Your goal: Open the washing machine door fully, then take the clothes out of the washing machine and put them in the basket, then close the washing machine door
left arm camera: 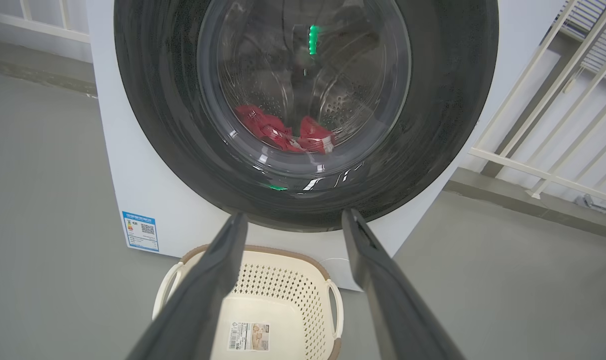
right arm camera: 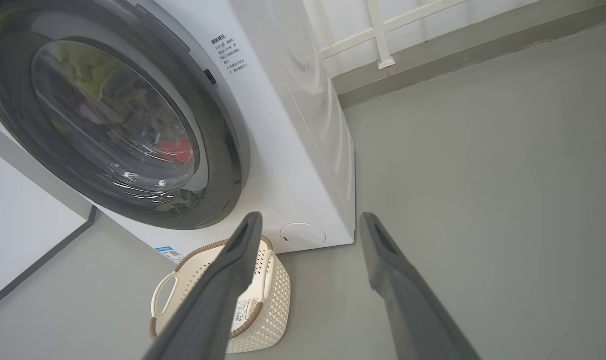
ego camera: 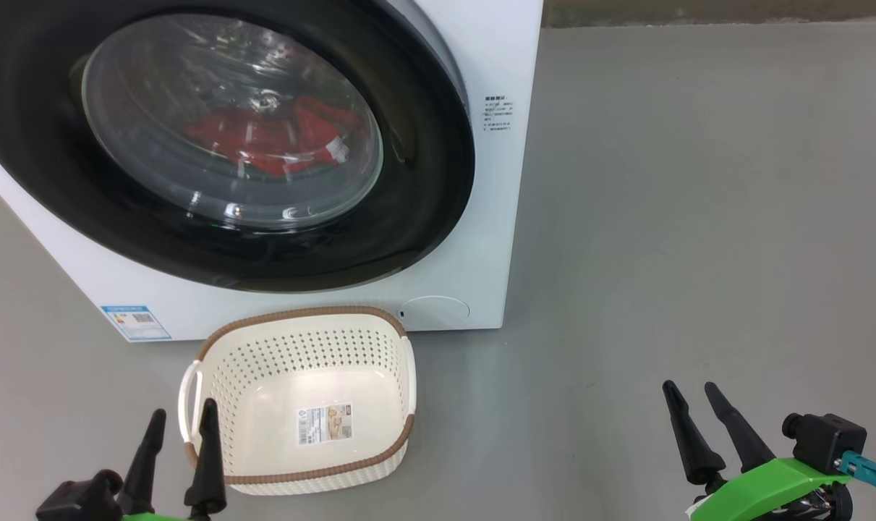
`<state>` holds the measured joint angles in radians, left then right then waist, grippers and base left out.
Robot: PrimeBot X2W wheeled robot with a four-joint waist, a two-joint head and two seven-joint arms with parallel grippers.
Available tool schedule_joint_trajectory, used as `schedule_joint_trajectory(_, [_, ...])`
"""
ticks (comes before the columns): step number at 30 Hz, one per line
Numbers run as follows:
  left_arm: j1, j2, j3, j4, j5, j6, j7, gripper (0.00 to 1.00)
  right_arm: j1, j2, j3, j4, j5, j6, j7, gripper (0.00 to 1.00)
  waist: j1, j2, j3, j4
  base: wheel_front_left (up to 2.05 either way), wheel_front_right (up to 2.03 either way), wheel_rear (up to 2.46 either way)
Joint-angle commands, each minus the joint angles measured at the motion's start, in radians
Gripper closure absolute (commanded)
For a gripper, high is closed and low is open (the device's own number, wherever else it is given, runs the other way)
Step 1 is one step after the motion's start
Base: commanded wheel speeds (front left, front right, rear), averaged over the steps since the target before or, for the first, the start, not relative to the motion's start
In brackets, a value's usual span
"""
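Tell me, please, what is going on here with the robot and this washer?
The robot is about to unload the washing machine, but nothing is being handled yet. The door looks shut, with the red clothes visible through it. The basket stands on the floor in front, with no clothes in it. The left gripper and right gripper are both open and hold nothing.

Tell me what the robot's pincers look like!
The left pincer and right pincer each have two long, dark, pointed fingers on a bright green base. A black block with a small blue plug sits beside the right one.
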<state>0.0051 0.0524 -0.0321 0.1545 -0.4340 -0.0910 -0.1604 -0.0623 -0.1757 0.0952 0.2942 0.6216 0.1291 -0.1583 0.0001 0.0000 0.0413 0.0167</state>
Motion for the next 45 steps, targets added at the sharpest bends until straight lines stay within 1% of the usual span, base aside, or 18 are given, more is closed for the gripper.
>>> schedule_joint_trajectory(1, [-0.012, 0.018, 0.022, -0.035, 0.040, 0.009, -0.015, 0.00, -0.043, -0.021, 0.024, -0.031, -0.035, 0.001, -0.018, 0.00, -0.0001, 0.0000, 0.003, -0.001, 0.00, 0.00, 0.00])
schedule_joint_trajectory(17, [-0.010, 0.024, 0.014, -0.060, 0.243, 0.012, -0.062, 0.00, -0.050, -0.044, 0.048, -0.040, -0.207, 0.001, -0.065, 0.00, -0.0001, 0.0000, 0.014, 0.001, 0.00, 0.00, 0.00])
schedule_joint_trajectory(30, [-0.007, 0.026, 0.013, -0.078, 0.396, 0.009, -0.101, 0.00, -0.027, -0.044, 0.031, -0.049, -0.343, 0.002, -0.103, 0.00, -0.0001, 0.0000, 0.025, -0.002, 0.00, 0.00, 0.00])
schedule_joint_trajectory(45, [-0.007, 0.014, 0.033, -0.069, 0.378, -0.004, -0.101, 0.00, 0.001, -0.024, -0.009, -0.060, -0.348, 0.002, -0.103, 0.00, -0.0001, 0.0000, 0.025, -0.001, 0.00, 0.00, 0.00])
